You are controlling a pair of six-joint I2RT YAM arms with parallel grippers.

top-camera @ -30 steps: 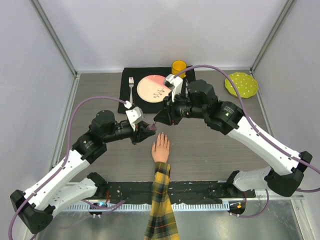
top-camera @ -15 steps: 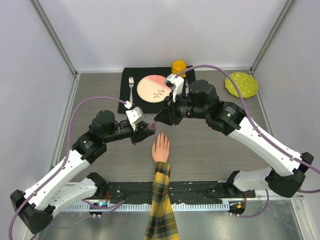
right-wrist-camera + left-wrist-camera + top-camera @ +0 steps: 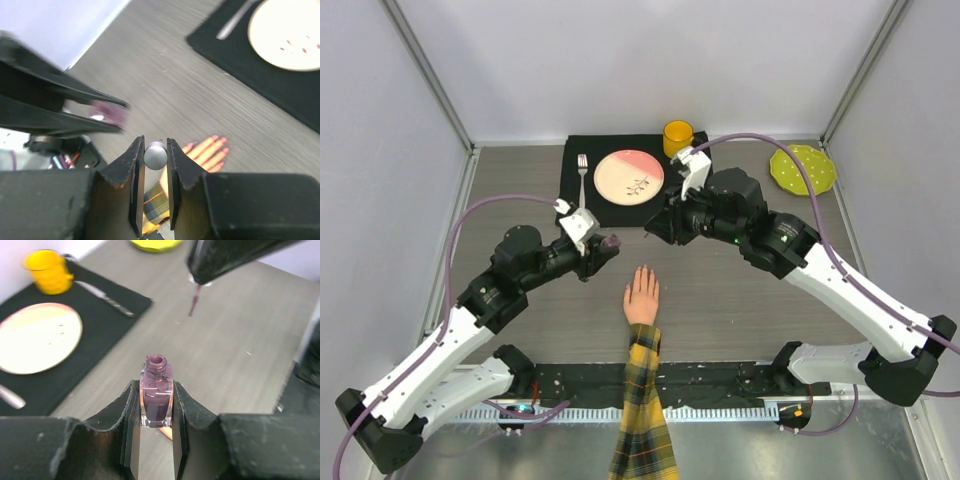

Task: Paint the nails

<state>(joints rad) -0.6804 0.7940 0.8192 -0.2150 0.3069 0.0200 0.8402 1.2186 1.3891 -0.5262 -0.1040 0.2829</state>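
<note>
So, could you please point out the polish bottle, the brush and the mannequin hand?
polish bottle (image 3: 156, 402): left wrist view, on its glass body.
brush (image 3: 194, 301): left wrist view, on its purple stem.
mannequin hand (image 3: 642, 295): top view, on the back of the hand.

Black placemat (image 3: 572, 150) at tabletop (image 3: 720, 310) far edge carrying pink-cream plate (image 3: 629, 176), fork (image 3: 583, 170) at plate's left, yellow cup (image 3: 678, 136); yellow-green dotted plate (image 3: 803, 168) far right
</note>
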